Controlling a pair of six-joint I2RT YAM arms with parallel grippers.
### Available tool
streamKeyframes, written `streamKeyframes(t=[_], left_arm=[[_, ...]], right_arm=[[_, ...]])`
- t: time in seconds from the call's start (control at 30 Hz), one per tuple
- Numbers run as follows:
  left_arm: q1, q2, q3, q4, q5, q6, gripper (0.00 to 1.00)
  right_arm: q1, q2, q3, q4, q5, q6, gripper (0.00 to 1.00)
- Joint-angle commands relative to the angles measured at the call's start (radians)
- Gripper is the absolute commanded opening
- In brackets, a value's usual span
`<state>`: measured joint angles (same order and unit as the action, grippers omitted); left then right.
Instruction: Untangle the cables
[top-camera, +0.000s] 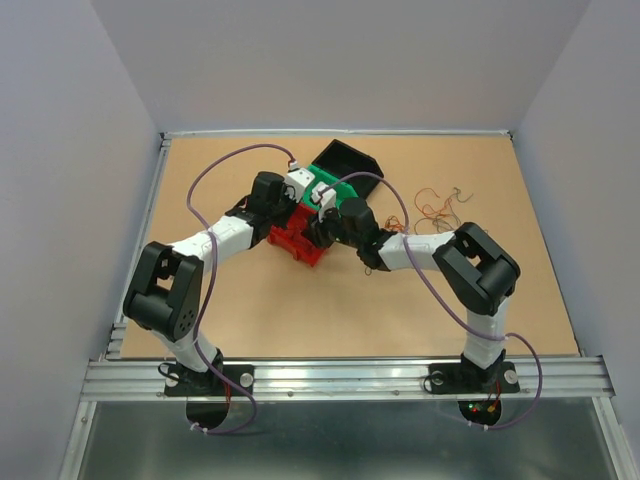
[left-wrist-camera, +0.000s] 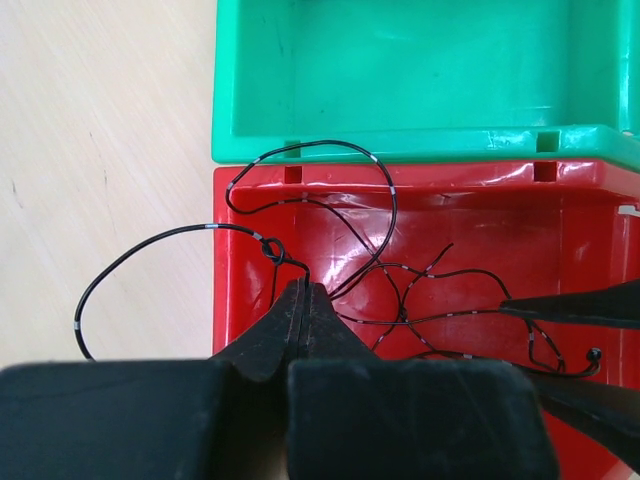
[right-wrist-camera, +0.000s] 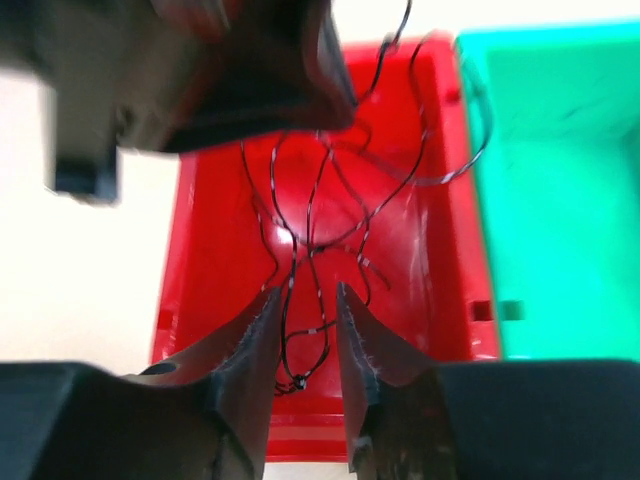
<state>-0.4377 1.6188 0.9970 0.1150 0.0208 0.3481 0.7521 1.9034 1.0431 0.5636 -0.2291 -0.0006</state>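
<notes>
Pinching the black cable (left-wrist-camera: 200, 228) over the red bin (left-wrist-camera: 560, 230), left hand (left-wrist-camera: 303, 298) is clamped; right hand (right-wrist-camera: 306, 293) straddles it, slightly parted.

Both arms (top-camera: 215, 240) show white shells, black joints and purple cables (top-camera: 255, 147); left claw (left-wrist-camera: 303, 293) and right claw (right-wrist-camera: 307, 292) are black.

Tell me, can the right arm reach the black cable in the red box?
Probably yes: the right gripper hangs open over the red box, straddling a strand of the black cable.
</notes>
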Motion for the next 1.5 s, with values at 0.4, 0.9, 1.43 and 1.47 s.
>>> streamKeyframes(t=[0.4, 0.9, 1.43, 1.47], left_arm=[[-0.003, -0.057, 0.009, -0.008, 0.047, 0.011, 0.27], [0.023, -0.260, -0.020, -0.057, 0.099, -0.017, 0.69], [0.136, -0.073, 0.069, -0.060, 0.074, -0.057, 0.44], [0.136, -0.070, 0.071, -0.060, 0.079, -0.052, 0.39]], right_arm=[[-0.010, 0.074, 0.077, -0.008, 0.028, -0.012, 0.01], [-0.017, 0.085, 0.083, -0.010, 0.022, -0.010, 0.00], [-0.019, 0.092, 0.094, -0.011, 0.013, -0.007, 0.00], [-0.019, 0.092, 0.094, -0.010, 0.011, -0.007, 0.01]])
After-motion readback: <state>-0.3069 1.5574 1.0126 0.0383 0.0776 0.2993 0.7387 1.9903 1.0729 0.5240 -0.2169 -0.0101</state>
